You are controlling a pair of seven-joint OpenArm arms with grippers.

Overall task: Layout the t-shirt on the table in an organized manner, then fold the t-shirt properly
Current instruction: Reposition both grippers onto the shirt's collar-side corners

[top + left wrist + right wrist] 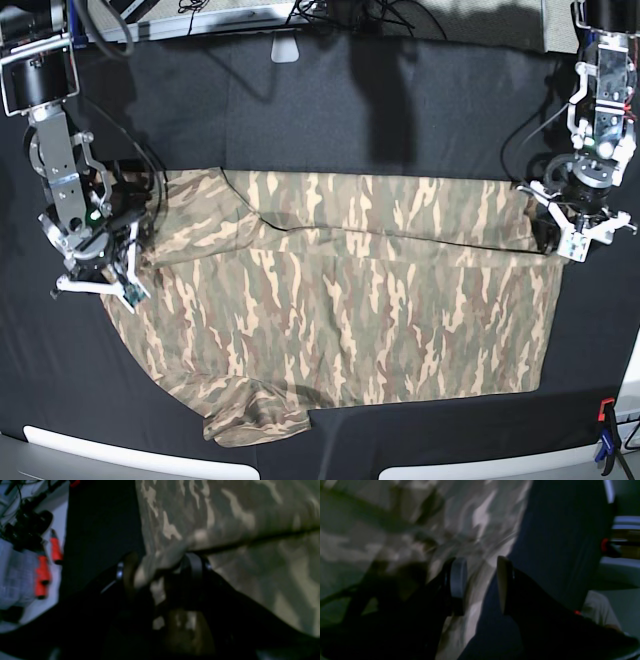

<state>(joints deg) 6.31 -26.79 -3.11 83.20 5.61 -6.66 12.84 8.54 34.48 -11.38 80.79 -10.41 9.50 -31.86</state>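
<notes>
Soft, light tan-olive camouflage cotton t-shirt (340, 300) lies half-folded, spread across the black cloth-covered table (400, 110); left gripper (160, 567) and right gripper (480, 585) both parted, fabric edge between fingers, unclamped; limp, so regrip hem corners.

Left end effector (162, 567) and right end effector (480, 585) both low, jaws parted, arms spread wide apart

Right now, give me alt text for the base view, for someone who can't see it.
A camouflage t-shirt lies spread on a black table, its far edge folded over. The right claw sits at the shirt's left edge, the left claw at its right edge.
</notes>
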